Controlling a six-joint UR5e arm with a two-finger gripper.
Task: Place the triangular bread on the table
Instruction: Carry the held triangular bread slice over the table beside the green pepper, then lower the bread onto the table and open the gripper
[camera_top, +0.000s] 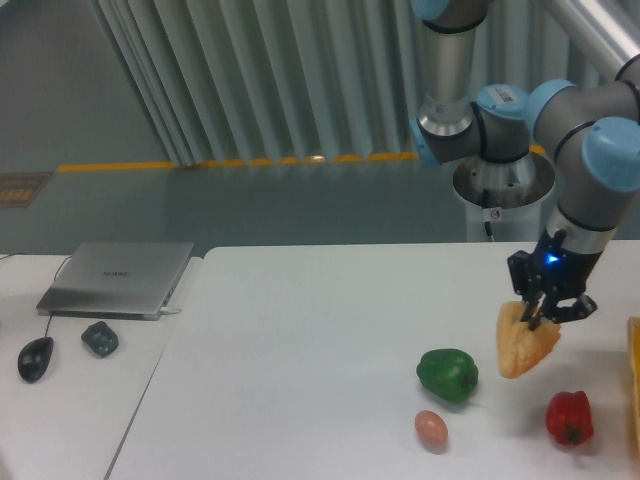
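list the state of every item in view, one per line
two-finger gripper: shut on the bread
golden triangular bread: held above the table
green pepper: resting on the white table
small tan egg: resting
red pepper: resting
silver laptop: closed

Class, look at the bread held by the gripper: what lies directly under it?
The bread hangs from the gripper, which is shut on its top. Beneath it shows only bare table, between the green pepper and red pepper. The bread's underside cannot be seen.
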